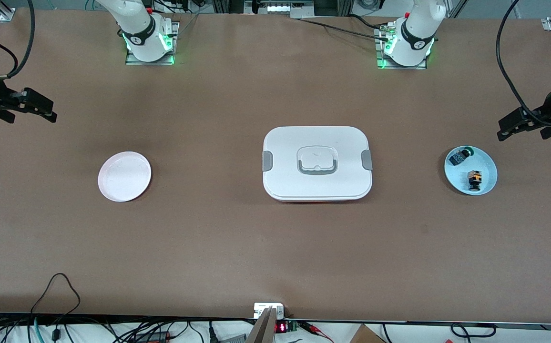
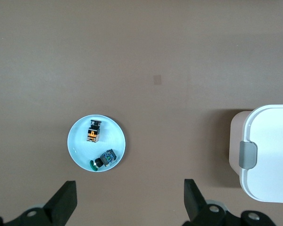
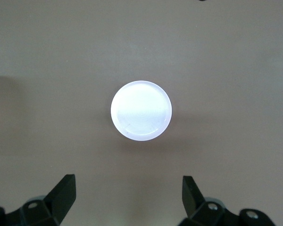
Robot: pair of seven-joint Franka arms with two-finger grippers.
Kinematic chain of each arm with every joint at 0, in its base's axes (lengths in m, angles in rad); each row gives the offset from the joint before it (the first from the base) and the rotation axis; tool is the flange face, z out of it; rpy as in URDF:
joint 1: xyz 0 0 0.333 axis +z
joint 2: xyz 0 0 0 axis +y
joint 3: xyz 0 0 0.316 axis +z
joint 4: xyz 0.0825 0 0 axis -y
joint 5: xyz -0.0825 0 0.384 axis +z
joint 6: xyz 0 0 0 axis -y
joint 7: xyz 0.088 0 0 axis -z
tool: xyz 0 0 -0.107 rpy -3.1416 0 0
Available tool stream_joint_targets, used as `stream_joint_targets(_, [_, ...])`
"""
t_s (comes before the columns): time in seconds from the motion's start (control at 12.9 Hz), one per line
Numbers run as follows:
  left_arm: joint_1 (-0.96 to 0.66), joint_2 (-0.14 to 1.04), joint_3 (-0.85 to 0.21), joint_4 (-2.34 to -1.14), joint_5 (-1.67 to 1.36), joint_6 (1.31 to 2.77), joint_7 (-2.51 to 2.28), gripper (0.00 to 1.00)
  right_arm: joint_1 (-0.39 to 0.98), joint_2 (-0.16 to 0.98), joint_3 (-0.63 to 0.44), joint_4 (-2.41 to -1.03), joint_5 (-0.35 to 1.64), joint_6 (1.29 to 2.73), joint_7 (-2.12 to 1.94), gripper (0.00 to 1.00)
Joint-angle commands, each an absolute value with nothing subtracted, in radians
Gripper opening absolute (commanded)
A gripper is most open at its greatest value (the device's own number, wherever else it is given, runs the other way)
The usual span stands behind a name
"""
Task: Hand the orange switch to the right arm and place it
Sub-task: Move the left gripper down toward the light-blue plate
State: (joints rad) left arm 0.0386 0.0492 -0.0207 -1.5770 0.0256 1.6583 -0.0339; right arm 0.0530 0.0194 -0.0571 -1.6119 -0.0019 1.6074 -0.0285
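The orange switch lies in a light blue plate toward the left arm's end of the table, beside a black switch with a green cap. In the left wrist view the orange switch and the blue plate show below the camera. My left gripper hovers open and empty, high over the table's edge beside that plate; its fingertips stand wide apart. My right gripper hovers open and empty at the other end, above a pink plate, which also shows in the right wrist view.
A white lidded box with grey clips and a handle sits at the table's middle; its corner shows in the left wrist view. Cables and electronics line the table's edge nearest the front camera.
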Motion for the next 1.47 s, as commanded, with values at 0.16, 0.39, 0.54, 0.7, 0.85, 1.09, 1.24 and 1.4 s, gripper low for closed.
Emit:
stream_joint_targets(0.16, [0.035,0.055,-0.018,-1.560,0.025,1.649,-0.003,1.00,0.057,0.023,-0.055,-1.594,-0.002,1.584,-0.038,1.00])
stream_joint_targets(0.39, [0.034,0.055,-0.020,-1.559,0.025,1.648,-0.006,1.00,0.055,0.025,-0.054,-1.594,0.002,1.595,-0.040,1.00])
stream_joint_targets(0.54, [0.023,0.055,-0.031,-1.551,0.022,1.654,-0.003,1.00,0.057,0.023,-0.052,-1.594,0.002,1.591,-0.040,1.00])
stream_joint_targets(0.7, [0.023,0.055,-0.034,-1.519,0.012,1.651,-0.008,1.00,0.055,0.023,-0.054,-1.594,0.002,1.592,-0.040,1.00])
stream_joint_targets(0.85, [0.021,0.057,-0.052,-1.508,0.024,1.638,-0.014,1.00,0.055,0.023,-0.054,-1.594,0.002,1.594,-0.040,1.00])
stream_joint_targets(1.09, [0.040,0.092,-0.052,-1.506,0.057,1.631,-0.003,1.00,0.055,0.025,-0.054,-1.594,0.002,1.595,-0.040,1.00])
stream_joint_targets(1.24, [0.040,0.097,-0.046,-1.514,0.058,1.623,-0.003,1.00,0.055,0.026,-0.054,-1.594,0.005,1.598,-0.038,1.00])
stream_joint_targets(1.4, [0.037,0.112,-0.046,-1.517,0.061,1.600,-0.003,1.00,0.054,0.028,-0.054,-1.594,0.008,1.598,-0.038,1.00])
